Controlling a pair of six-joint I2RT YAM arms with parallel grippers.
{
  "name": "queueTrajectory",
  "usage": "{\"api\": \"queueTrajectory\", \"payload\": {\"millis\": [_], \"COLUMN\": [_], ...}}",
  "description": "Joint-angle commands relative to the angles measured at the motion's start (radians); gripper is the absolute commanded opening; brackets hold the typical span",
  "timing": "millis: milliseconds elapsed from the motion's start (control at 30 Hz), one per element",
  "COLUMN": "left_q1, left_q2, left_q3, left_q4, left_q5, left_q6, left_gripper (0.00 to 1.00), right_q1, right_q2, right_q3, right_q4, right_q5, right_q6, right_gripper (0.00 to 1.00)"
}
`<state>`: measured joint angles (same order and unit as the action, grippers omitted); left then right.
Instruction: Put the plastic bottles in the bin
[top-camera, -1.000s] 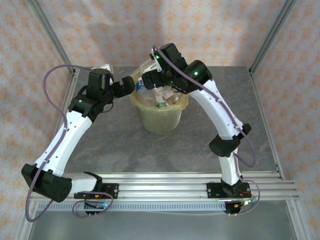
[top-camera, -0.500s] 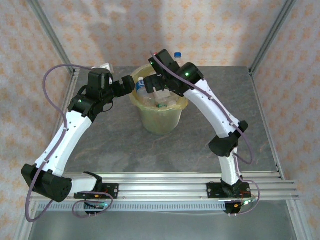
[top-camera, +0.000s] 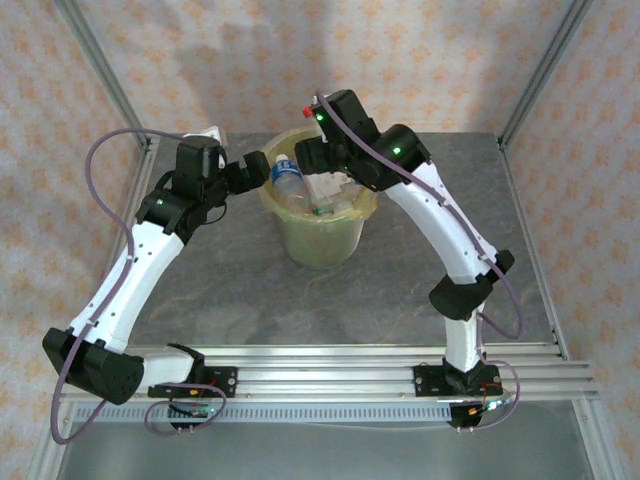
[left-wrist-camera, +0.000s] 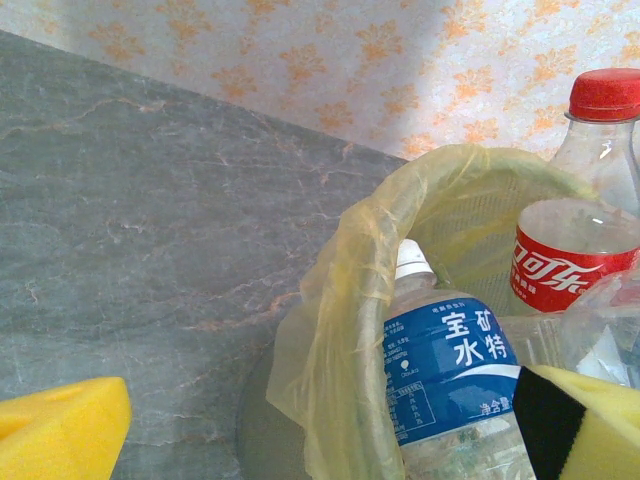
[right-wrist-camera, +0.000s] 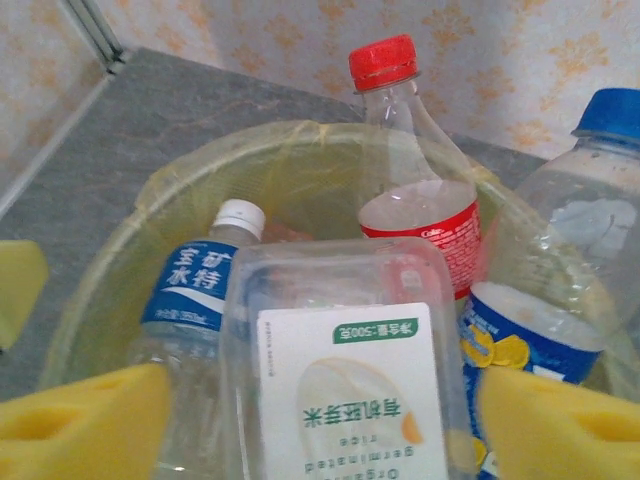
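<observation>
The bin (top-camera: 320, 240), pale green with a yellow bag over its rim (right-wrist-camera: 190, 165), stands mid-table and is heaped with plastic bottles. Among them are a blue-labelled bottle (right-wrist-camera: 195, 285), a red-capped cola bottle (right-wrist-camera: 420, 215), a blue-capped bottle (right-wrist-camera: 560, 270) and a clear square one with a white label (right-wrist-camera: 345, 370) lying on top. My right gripper (right-wrist-camera: 325, 420) hovers open over the bin, its yellow pads either side of the square bottle with a gap on the left. At the bin's left rim (left-wrist-camera: 370, 300) my left gripper (left-wrist-camera: 325, 430) is wide open, straddling the rim and the blue-labelled bottle (left-wrist-camera: 450, 370).
The grey table (top-camera: 210, 280) spreads around the bin. A patterned wall and metal frame posts (top-camera: 100, 60) close off the back and sides. A rail (top-camera: 330, 375) carries both arm bases at the near edge. One pad (right-wrist-camera: 18, 290) of the left gripper shows at the right wrist view's left edge.
The right arm dipped over the bin and rose back a little. The item hanging from its gripper a second ago now lies in the bin. The left arm stayed put.
</observation>
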<state>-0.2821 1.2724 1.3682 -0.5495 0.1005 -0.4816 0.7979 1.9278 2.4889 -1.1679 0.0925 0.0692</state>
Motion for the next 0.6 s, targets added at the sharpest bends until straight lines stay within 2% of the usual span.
{"api": "queueTrajectory", "payload": {"millis": [0, 200, 567], "left_q1": [-0.014, -0.014, -0.014], "left_q2": [0.010, 0.014, 0.015], "left_q3": [0.035, 0.036, 0.028], "left_q4": [0.015, 0.010, 0.005], "left_q5": [0.008, 0.002, -0.016], "left_q6": [-0.008, -0.005, -0.003], "left_gripper": [1.00, 1.00, 1.00], "right_q1": [0.004, 0.004, 0.004], "right_q2": [0.004, 0.051, -0.021], "right_q3": [-0.010, -0.024, -0.222], "right_q4": [0.035, -0.003, 0.038], "right_q5": [-0.035, -0.012, 0.089], "right_q6": [-0.007, 0.000, 0.050], "right_gripper": [0.59, 0.50, 0.48]}}
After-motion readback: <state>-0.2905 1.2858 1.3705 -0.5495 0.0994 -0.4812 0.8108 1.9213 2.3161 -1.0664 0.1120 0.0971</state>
